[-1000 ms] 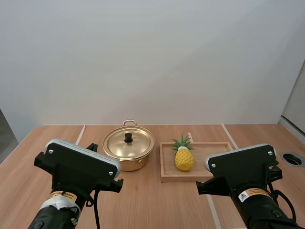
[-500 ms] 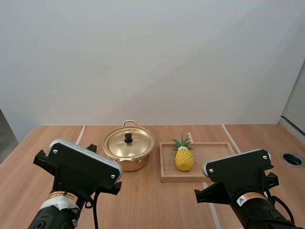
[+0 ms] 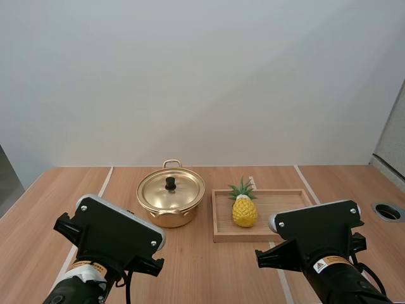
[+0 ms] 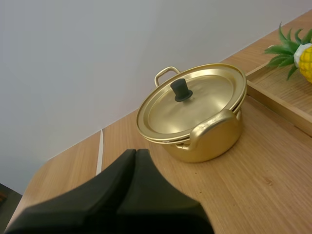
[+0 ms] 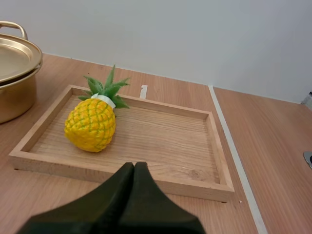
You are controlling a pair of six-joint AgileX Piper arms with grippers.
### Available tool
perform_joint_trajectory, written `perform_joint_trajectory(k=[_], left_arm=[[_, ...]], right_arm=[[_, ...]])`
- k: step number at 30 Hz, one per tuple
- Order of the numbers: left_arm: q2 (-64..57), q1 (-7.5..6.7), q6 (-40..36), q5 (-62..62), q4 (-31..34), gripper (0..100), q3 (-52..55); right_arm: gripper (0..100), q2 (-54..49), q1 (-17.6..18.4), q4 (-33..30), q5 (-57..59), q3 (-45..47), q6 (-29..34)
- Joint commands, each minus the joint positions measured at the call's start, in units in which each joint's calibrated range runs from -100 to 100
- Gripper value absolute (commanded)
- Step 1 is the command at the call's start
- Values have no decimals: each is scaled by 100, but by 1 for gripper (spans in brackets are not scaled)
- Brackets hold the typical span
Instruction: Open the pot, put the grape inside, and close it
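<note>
A gold pot (image 3: pixel 169 214) stands mid-table with its lid (image 3: pixel 180 192) on and a black knob (image 3: pixel 170 183) on top. To its right a yellow toy pineapple (image 3: pixel 244 209) lies in a wooden tray (image 3: pixel 285 206); I see no grapes. My left gripper (image 4: pixel 135 152) is shut on nothing and hangs short of the pot (image 4: pixel 209 136), pointing at it. Its lid (image 4: pixel 195 105) sits flat. My right gripper (image 5: pixel 134 165) is shut on nothing, just before the front rim of the tray (image 5: pixel 161 141), to the right of the pineapple (image 5: pixel 90 124).
Both arm housings (image 3: pixel 114 234) (image 3: pixel 316 231) fill the near table edge in the high view. White tape lines (image 3: pixel 106 178) cross the wooden tabletop. A round cable hole (image 3: pixel 389 211) sits at the far right. The pot (image 5: pixel 14 83) stands left of the tray.
My left arm has sunk lower and shifted slightly right. The right arm dropped a little. Pot, tray and pineapple have not moved.
</note>
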Motion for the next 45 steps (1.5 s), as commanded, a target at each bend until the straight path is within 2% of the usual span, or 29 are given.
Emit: perform_joint_trajectory(k=[1,3,8,17,24,30,33,40,42,45], left_arm=[[-32,96,3,12,-106,0,0],[-32,162,3,12,-93,0,0],[-32,76,3,12,-93,0,0],[-32,60,3,12,-93,0,0],[-32,60,3,12,-93,0,0],[-32,59,3,12,-83,0,0],[-32,59,3,12,-83,0,0],[-32,59,3,12,-83,0,0],[-32,59,-427,64,-520,0,0],[-32,59,-779,64,-576,0,0]], right_arm=[[0,-11,4,32,-57,0,-57],[0,-11,4,32,-57,0,-57],[0,-11,4,32,-57,0,-57],[0,-429,4,32,-80,0,-57],[0,-429,286,6,-200,0,-57],[0,-429,432,-653,-200,0,-57],[0,-429,432,-688,-200,0,-57],[0,-429,432,308,-200,0,-57],[0,-429,432,456,-200,0,-57],[0,-429,432,618,-200,0,-57]])
